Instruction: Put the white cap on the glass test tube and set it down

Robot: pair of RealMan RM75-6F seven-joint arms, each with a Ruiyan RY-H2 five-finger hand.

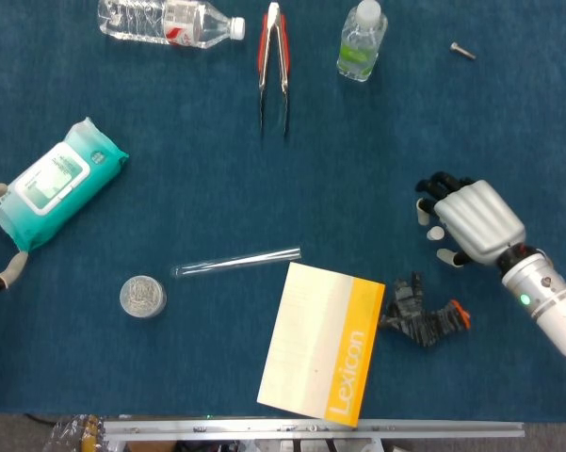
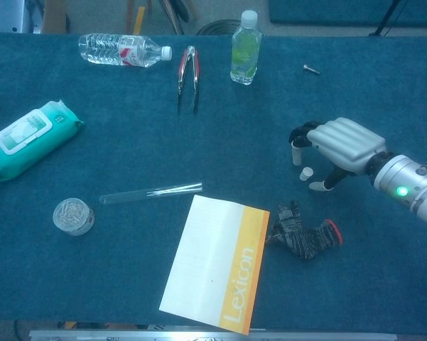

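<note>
The right hand (image 2: 337, 149) is hovering palm-down over the blue table (image 2: 128, 284), fingers curled loosely over the white cap (image 2: 307, 172); whether it is touching the cap, cannot tell. The glass test tube (image 1: 237, 263) is lying uncapped, well left of the hand, just beside the Lexicon booklet (image 1: 322, 341).

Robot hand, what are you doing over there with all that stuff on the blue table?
The right robot hand hovers over a small white cap on the table, fingers curled down around it, seemingly about to pick it up. The glass test tube lies untouched on its side, left of the yellow and white booklet. The cap isn't on the tube yet. The left robot hand barely shows at the head view's left edge.
</note>
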